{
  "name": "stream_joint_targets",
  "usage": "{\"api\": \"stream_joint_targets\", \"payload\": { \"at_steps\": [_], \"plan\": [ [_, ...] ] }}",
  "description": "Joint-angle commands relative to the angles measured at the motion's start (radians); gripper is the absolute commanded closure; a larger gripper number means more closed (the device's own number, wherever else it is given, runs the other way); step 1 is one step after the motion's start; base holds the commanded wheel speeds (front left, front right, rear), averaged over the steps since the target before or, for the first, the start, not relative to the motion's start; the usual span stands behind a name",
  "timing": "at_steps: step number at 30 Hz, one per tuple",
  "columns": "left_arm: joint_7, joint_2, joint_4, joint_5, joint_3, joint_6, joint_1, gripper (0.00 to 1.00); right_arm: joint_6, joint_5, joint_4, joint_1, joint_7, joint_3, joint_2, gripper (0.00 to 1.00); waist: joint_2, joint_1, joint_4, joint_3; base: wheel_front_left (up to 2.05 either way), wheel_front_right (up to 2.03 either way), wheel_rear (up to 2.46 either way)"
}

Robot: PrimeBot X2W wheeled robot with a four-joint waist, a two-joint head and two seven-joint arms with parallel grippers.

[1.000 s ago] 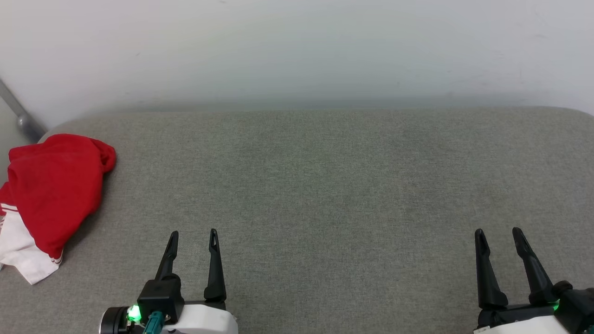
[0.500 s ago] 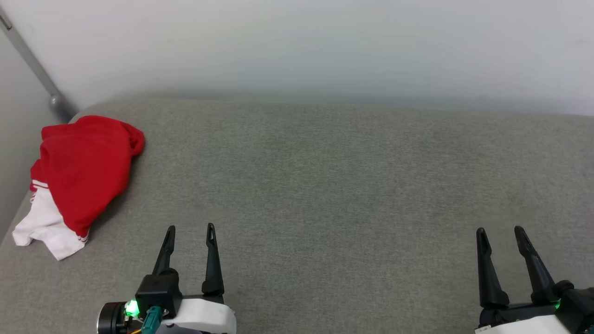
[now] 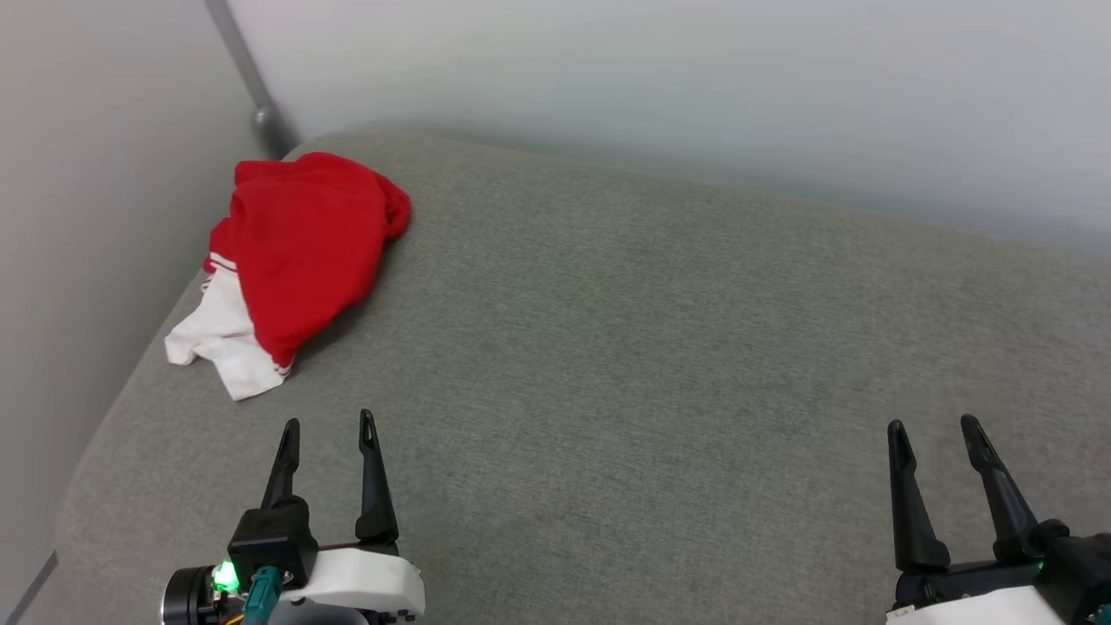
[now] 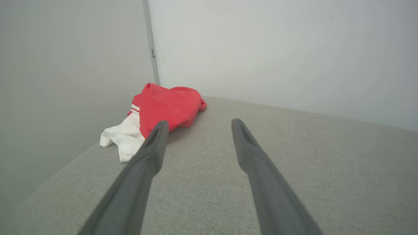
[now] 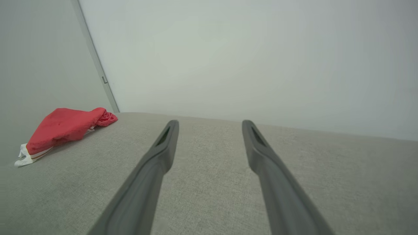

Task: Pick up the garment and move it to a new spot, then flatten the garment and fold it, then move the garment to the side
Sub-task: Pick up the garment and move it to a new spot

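Near the wall corner [image 3: 237, 61], the garment [image 3: 304, 234] lies on probable upholstery [image 3: 651, 347].

Soft matt cloth garment [image 3: 299, 243], coarse woven grey cushion [image 3: 651, 347], smooth matt wall [image 3: 608, 69]

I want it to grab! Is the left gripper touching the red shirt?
Apart. Head view shows bare grey cushion between the left gripper and the garment.

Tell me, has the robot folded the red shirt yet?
Not yet. Nothing looks done: the red shirt lies crumpled in the far left corner of the grey cushion. Right now the left gripper and right gripper are open, empty and apart from it. Picking up, moving, flattening, folding and setting aside are all left.
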Motion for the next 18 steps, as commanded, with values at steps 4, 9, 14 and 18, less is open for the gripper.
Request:
{"api": "stream_joint_targets", "payload": {
  "at_steps": [4, 9, 14, 18],
  "plan": [
    [-0.003, -0.001, -0.006, -0.012, 0.006, 0.013, -0.011, 0.0, 0.0, -0.017, -0.004, -0.01, -0.002, -0.001, 0.0, 0.0, 0.0, 0.0, 0.081, 0.011, 0.0, 0.0, 0.0],
    [-0.003, -0.001, -0.01, -0.02, 0.007, 0.026, -0.008, 0.0, 0.0, -0.031, -0.007, -0.008, -0.002, 0.003, 0.0, 0.0, 0.0, 0.0, 0.142, 0.018, 0.0, 0.0, 0.0],
    [-0.003, -0.001, -0.011, -0.03, 0.007, 0.031, -0.003, 0.0, 0.0, -0.038, -0.011, -0.014, -0.002, 0.001, 0.0, 0.0, 0.0, 0.0, 0.185, 0.033, 0.0, 0.0, 0.0],
    [-0.003, -0.001, -0.008, -0.037, 0.01, 0.034, -0.004, 0.0, 0.0, -0.044, -0.008, -0.018, -0.002, 0.006, 0.0, 0.0, 0.0, 0.0, 0.202, 0.039, 0.0, 0.0, 0.0]
  ]
}}
